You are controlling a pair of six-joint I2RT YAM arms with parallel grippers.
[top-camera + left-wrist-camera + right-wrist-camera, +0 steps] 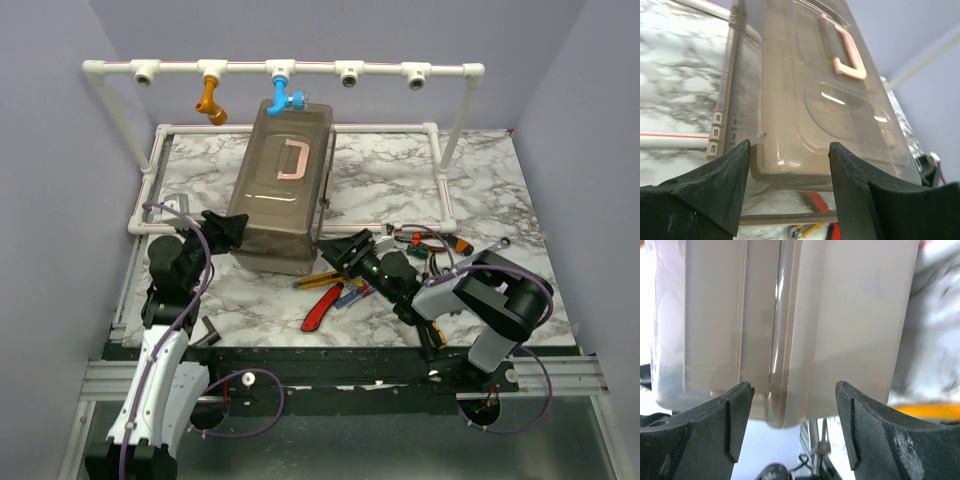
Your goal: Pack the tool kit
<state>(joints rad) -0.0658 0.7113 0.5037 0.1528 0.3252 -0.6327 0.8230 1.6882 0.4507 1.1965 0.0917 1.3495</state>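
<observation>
I have left gripper (228,228) and right gripper (345,250) both spread, pinching nothing, bracketing the near end of the closed toolbox (283,195) on the tabletop (400,190), probably bracing it for opening, with hand tools (330,295) loose beside it.

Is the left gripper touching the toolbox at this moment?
Cannot tell. In the left wrist view the left gripper stands open at the toolbox corner, but neither contact nor gap shows plainly.
</observation>
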